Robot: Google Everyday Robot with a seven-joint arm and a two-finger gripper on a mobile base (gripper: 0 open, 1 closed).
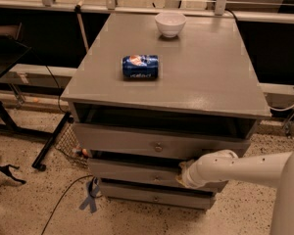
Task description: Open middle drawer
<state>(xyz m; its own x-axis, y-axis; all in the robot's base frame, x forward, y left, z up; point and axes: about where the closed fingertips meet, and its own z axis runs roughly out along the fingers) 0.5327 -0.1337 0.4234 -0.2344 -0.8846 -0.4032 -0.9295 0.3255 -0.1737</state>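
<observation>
The grey cabinet (112, 89) has three drawers stacked under its top. The middle drawer (132, 171) is the second front down, wide and shallow, with a small round knob (157, 178) at its centre. A dark gap runs along its top edge. My gripper (182, 175) comes in from the right on a white arm (245, 166). It sits at the drawer's upper edge, right of the knob, with its tip against the gap. The arm hides the right end of the drawer front.
The taller top drawer (137, 141) and the low bottom drawer (137, 195) each carry a knob. A blue can (140, 66) lies on the cabinet top and a white bowl (170, 23) stands at the back. A black table frame (19, 131) and cables are on the floor at the left.
</observation>
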